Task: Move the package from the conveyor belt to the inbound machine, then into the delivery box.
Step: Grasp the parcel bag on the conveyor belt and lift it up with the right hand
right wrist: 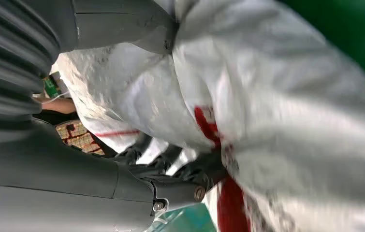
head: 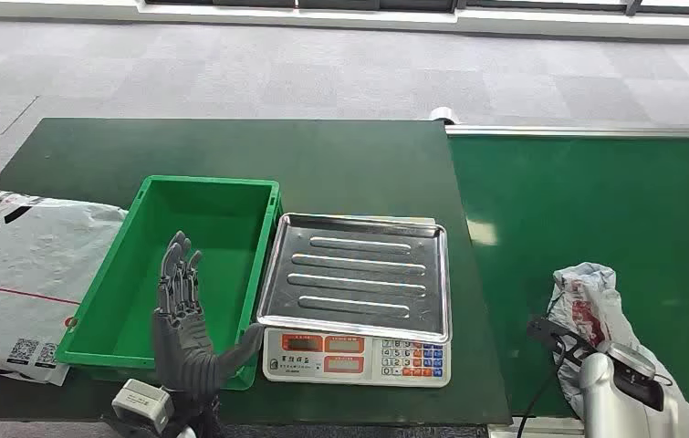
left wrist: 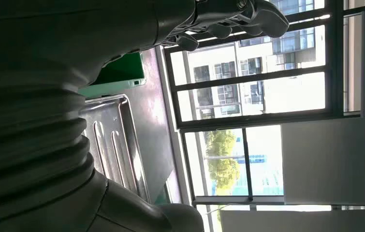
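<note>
We are standing at the dark green bench (head: 231, 146), with the green conveyor belt (head: 596, 210) along its right edge. The green plastic crate (head: 258, 196) is sitting at the bench's front left, touching the steel-trayed scale (head: 356, 274). Our right hand (right wrist: 170, 169) is gripping the crumpled white plastic package (head: 587, 292) over the belt's near edge. We are judging it soft, light and slippery, so bunching the film seems safest. Our left hand (head: 181, 328) is hovering spread and empty.

Left hand (head: 182, 324): dark grey segmented fingers, thick grey thumb, pale grey block at the wrist behind them. Right hand (right wrist: 170, 166): dark fingers, round screw heads near their base, grey ribbed cover behind; silver forearm, black cable alongside.
</note>
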You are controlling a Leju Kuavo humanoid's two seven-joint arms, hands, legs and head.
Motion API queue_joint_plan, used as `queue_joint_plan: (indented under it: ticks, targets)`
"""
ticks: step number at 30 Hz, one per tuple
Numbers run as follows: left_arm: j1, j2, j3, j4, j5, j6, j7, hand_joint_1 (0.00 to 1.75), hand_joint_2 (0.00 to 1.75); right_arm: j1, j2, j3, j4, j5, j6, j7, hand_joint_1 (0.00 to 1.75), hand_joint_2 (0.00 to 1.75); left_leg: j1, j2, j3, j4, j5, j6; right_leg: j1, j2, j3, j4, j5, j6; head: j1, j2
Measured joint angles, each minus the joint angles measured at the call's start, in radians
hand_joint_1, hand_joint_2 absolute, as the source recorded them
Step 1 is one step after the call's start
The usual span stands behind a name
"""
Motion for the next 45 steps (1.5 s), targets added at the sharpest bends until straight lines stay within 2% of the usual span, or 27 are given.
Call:
queue_joint_plan:
  ticks: [5,15,21,27,29,32,34,39,43,45]
  targets:
    - [0.000,0.002,0.000,0.000,0.001,0.014,0.000,0.00,1.75,0.004,0.000,0.001,-0.002,0.000,-0.027,0.000,1.75,1.75,0.000,0.000,0.000,0.000,0.000,0.000,0.000,0.000,0.000,0.000,0.000,0.000,0.000,0.000]
    - [0.000,0.009,0.001,0.000,0.012,0.036,0.000,0.00,1.75,0.003,0.000,0.014,-0.003,0.000,-0.022,-0.002,1.75,1.75,0.000,0.000,-0.001,0.000,0.000,0.000,0.000,0.000,-0.001,0.000,-0.001,0.000,0.000,0.000]
    - [0.000,0.013,0.001,0.000,0.017,0.049,0.000,0.00,1.75,0.000,0.000,0.015,-0.006,0.000,0.021,-0.021,1.75,1.75,0.000,0.000,0.000,0.000,0.000,0.000,0.000,0.000,0.000,0.000,-0.001,0.000,0.000,0.000]
    - [0.001,0.016,0.001,0.000,0.023,0.051,0.000,0.00,1.75,0.014,0.007,0.015,-0.076,0.000,0.049,-0.072,1.75,1.75,0.000,0.000,0.000,0.000,0.000,0.000,0.000,0.000,0.000,0.000,0.000,0.000,0.000,0.000]
    - [0.000,0.016,0.001,0.001,0.025,0.050,0.000,0.00,1.75,0.044,0.027,0.008,-0.187,-0.009,0.049,-0.140,1.75,1.75,0.000,-0.002,-0.002,0.000,0.000,0.000,-0.001,-0.002,-0.001,0.001,0.000,0.000,0.000,0.000]
    - [-0.004,0.016,0.002,0.007,0.029,0.052,0.000,0.00,1.75,0.066,0.101,-0.024,-0.462,-0.046,0.049,-0.350,1.75,1.75,-0.001,0.000,-0.002,0.000,0.001,-0.002,0.000,0.001,-0.005,0.001,0.000,-0.001,0.000,0.000]
    - [-0.008,0.016,0.002,0.010,0.029,0.060,0.000,0.00,1.75,0.059,0.146,-0.043,-0.595,-0.061,0.049,-0.443,1.75,1.75,0.000,0.003,-0.001,0.000,0.001,-0.002,0.001,0.004,-0.005,0.001,0.000,-0.001,0.000,0.000]
    - [-0.009,0.016,0.002,0.011,0.032,0.076,0.000,0.00,1.75,0.058,0.206,-0.066,-0.777,-0.075,0.049,-0.492,1.75,1.75,0.001,0.005,-0.001,0.000,0.001,-0.002,0.001,0.007,-0.004,0.001,0.000,-0.002,0.000,0.000]
    - [-0.009,0.016,0.002,0.011,0.035,0.088,0.000,0.00,1.75,0.058,0.232,-0.082,-0.843,-0.113,0.049,-0.547,1.75,1.75,0.000,0.009,-0.001,0.000,0.000,-0.001,0.000,0.011,-0.005,0.001,0.000,-0.001,0.000,0.000]
    - [-0.009,0.017,0.002,0.011,0.041,0.094,0.000,0.00,1.75,0.055,0.252,-0.092,-0.855,-0.141,0.049,-0.605,1.75,1.75,0.000,0.010,-0.001,0.000,0.000,-0.001,0.000,0.012,-0.005,0.001,0.001,0.000,0.000,0.000]
